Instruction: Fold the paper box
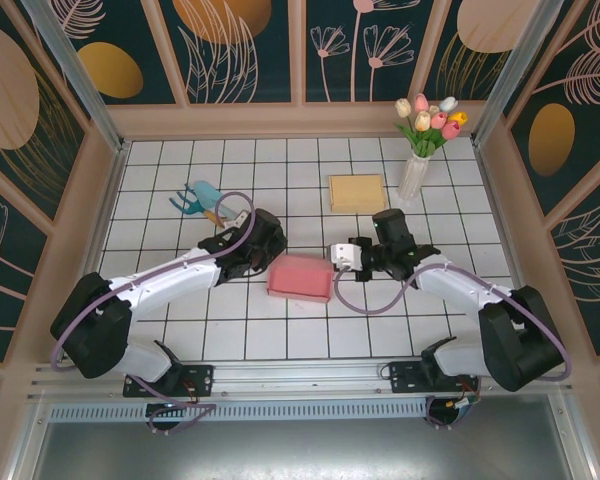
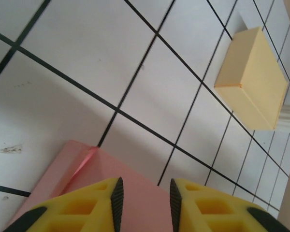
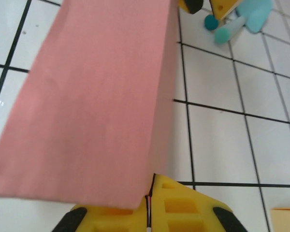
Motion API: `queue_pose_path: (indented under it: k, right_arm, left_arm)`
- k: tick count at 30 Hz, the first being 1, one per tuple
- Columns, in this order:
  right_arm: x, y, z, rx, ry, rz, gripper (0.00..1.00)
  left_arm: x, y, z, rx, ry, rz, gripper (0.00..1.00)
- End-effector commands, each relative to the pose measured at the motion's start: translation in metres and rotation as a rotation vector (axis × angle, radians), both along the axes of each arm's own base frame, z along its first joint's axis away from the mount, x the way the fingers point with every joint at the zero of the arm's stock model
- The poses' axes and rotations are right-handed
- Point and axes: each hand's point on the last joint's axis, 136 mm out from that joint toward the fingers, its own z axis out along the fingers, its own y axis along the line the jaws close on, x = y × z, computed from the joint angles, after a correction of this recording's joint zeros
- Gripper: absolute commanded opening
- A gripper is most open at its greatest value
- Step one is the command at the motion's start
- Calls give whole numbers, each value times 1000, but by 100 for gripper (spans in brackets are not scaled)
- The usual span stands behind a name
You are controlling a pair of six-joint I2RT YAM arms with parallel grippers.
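The right claw [image 3: 150, 191] is clenched on a thin wall of the pink paper box [image 3: 96, 96], which rises just ahead. The left claw [image 2: 145, 193] hovers at the opposite end, fingers narrowly parted, grasping nothing I can see. The card looks light and easily creased, so pinch edges gently. The top view gives the whole outline; the left wrist view adds a yellow cardboard box [image 2: 253, 79] well beyond.

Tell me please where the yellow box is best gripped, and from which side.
Probably grip the yellow box from above, jaws on its near and far walls. It lies flat, with bare tiles before and behind it, while the vase stands close to its right side and would crowd a jaw there.
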Motion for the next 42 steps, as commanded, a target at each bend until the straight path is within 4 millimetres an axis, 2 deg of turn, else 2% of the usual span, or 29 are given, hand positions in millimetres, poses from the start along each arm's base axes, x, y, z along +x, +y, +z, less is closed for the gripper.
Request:
queue_pose_path:
  k: [1, 7, 9, 12, 17, 21, 27, 29, 32, 33, 36, 39, 42]
  right_arm:
    - [-8, 5, 4, -47, 14, 40, 14]
    - [-6, -7, 0, -149, -28, -14, 23]
    - [-8, -8, 1, -177, -50, -16, 29]
    - [-7, -17, 1, -242, -76, -49, 44]
    - [-13, -29, 7, -298, -94, -79, 51]
    - [-12, -31, 30, -249, -142, -128, 53]
    - [-14, -23, 91, -13, -179, -240, 51]
    - [-12, -23, 108, 81, -181, -318, 47]
    - [-16, -13, 124, 209, -102, -424, 47]
    - [-12, -11, 133, 276, -55, -510, 48]
    - [3, -13, 144, 436, 168, -778, 49]
    - [17, -20, 124, 501, 415, -1043, 51]
    - [16, -5, 99, 523, 533, -1098, 51]
  left_arm:
    - [-4, -12, -7, -55, -16, 13, 31]
    - [-8, -1, -23, 0, 1, 37, 28]
    - [-9, 1, -24, 8, -2, 39, 27]
    - [-9, 8, -24, 30, -11, 55, 27]
    - [-7, 24, -22, 97, -37, 97, 27]
    - [-9, 29, -25, 107, -43, 104, 26]
    - [-14, 40, -34, 133, -46, 121, 26]
    - [-16, 43, -36, 130, -50, 126, 26]
    - [-19, 48, -40, 134, -50, 135, 26]
    - [-20, 50, -42, 137, -49, 137, 26]
    - [-22, 52, -47, 144, -47, 138, 26]
    - [-23, 55, -51, 155, -43, 140, 25]
    - [-23, 57, -52, 168, -45, 146, 25]
